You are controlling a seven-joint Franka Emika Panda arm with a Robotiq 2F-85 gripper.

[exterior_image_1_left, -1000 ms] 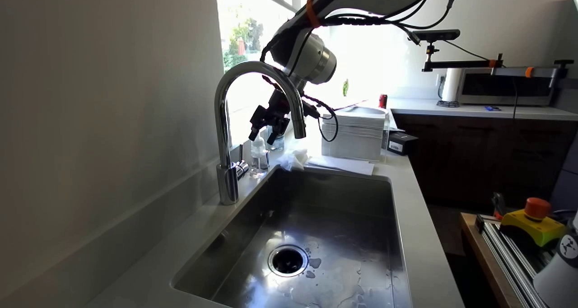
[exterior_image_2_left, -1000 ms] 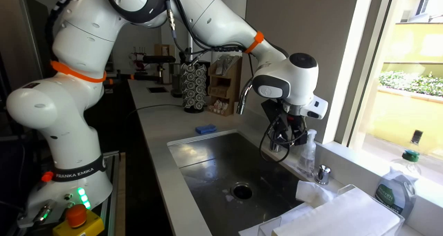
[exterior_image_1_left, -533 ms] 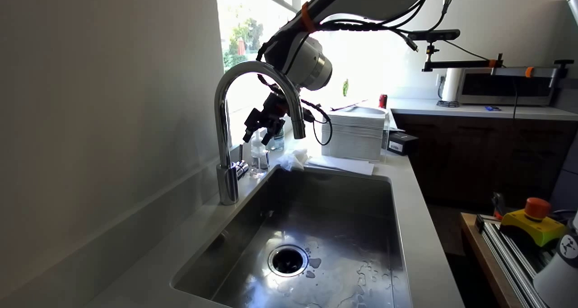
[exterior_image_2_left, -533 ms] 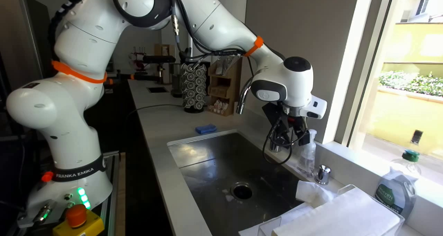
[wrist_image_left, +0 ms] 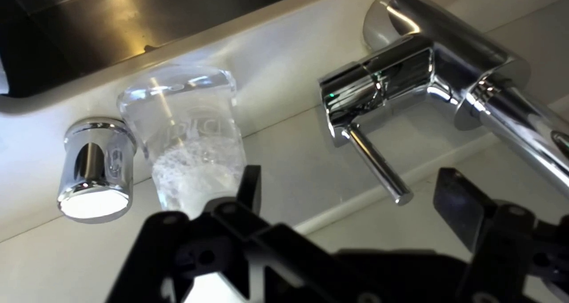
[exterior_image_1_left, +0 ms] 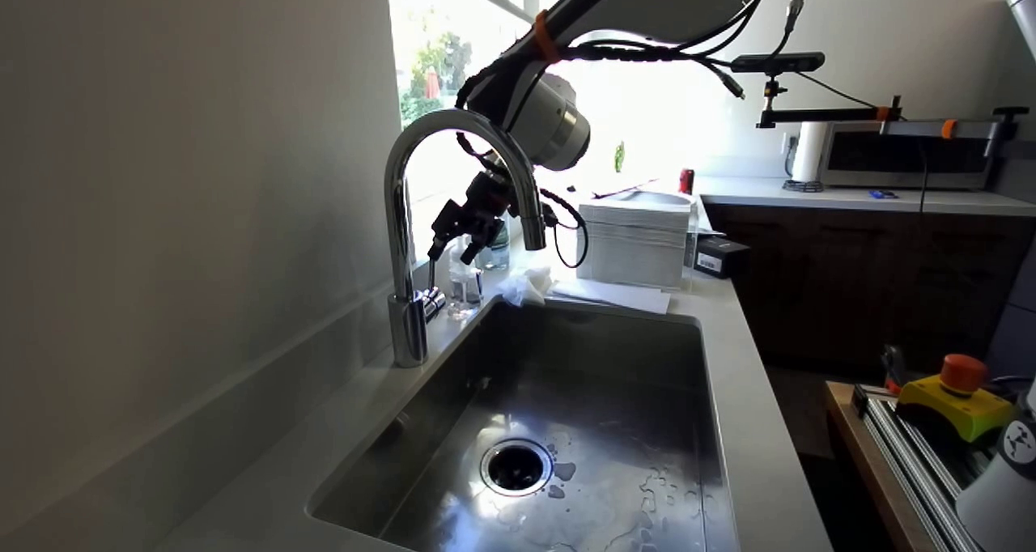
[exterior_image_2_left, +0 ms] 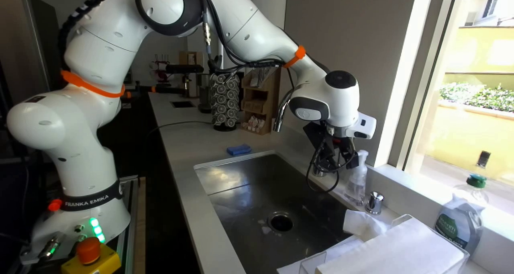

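The lever sticks out from the body of the tap. In an exterior view its top end appears right below one jaw of the gripper. In the wrist view that end shows between the two jaws, with a gap to each; they stand wide apart, holding nothing. The soap bottle is beside the lever, partly hidden by a jaw in the wrist view, and a chrome knob sits just past it. Tap, bottle and knob stand on the counter beside the sink. In both exterior views, crumpled paper and a white paper stack lie at one end of the sink. A green-capped bottle stands by the window.
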